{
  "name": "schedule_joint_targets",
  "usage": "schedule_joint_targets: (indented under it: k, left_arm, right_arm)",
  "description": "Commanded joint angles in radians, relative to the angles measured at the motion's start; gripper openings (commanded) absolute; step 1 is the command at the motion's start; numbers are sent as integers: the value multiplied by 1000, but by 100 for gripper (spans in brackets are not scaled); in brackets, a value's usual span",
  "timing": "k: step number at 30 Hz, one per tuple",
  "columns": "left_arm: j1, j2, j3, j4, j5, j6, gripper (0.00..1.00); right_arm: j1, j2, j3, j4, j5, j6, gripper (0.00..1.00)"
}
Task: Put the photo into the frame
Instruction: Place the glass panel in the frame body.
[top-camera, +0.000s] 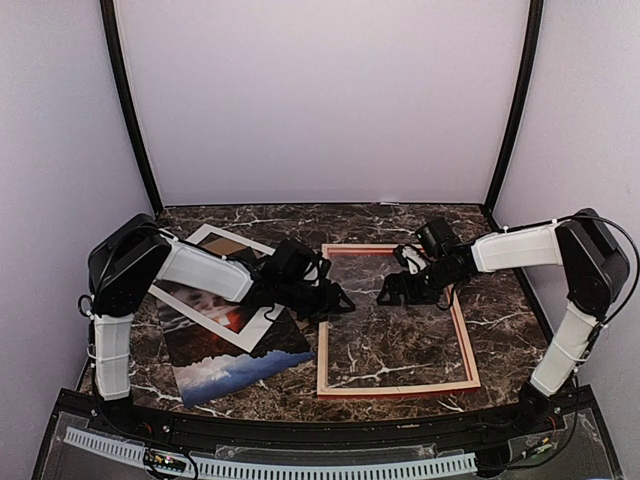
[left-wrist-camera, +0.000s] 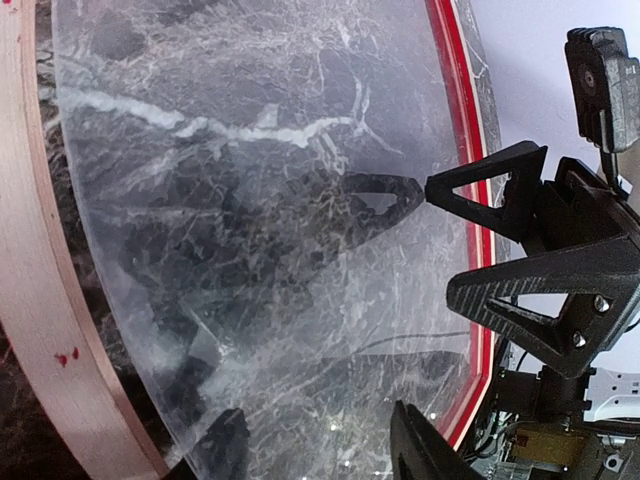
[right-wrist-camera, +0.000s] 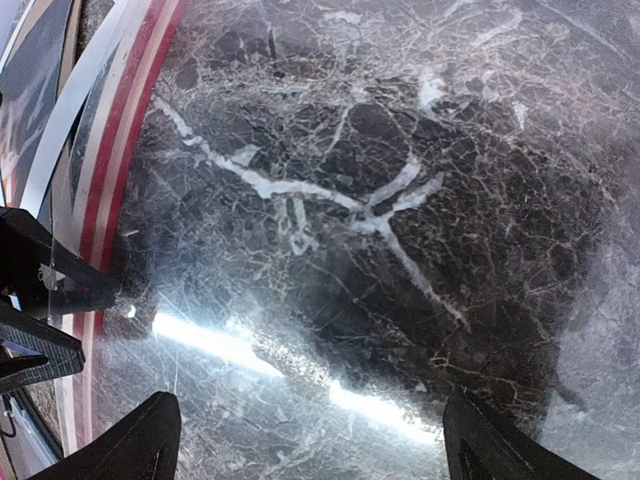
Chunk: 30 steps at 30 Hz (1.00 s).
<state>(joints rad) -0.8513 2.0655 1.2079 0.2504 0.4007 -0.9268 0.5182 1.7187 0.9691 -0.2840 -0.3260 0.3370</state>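
The frame lies flat at centre right, pale back up, with red showing along its far edge. A clear pane inside it lets the marble show through. The photo lies to its left, partly under a white mat and my left arm. My left gripper is open at the frame's left rail. In the left wrist view it hovers over the pane, between the pale rail and the red far rail. My right gripper is open and empty over the pane, facing the left one.
The dark marble table has purple walls on three sides. A brown board shows in the mat's window at the back left. The right gripper's fingers stand close in front of the left gripper. A bright light streak reflects off the pane.
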Motion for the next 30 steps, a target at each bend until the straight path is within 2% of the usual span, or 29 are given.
schedule_joint_targets:
  k: [1, 17, 30]
  left_arm:
    - [-6, -91, -17, -51, -44, 45, 52]
    - [-6, -209, -68, -168, -160, 118, 54]
    - [-6, -354, -121, -301, -373, 221, 56]
  right_arm:
    - [5, 21, -18, 14, -3, -4, 92]
    - [5, 28, -17, 0, 2, -18, 92]
    - [5, 31, 2, -18, -1, -29, 93]
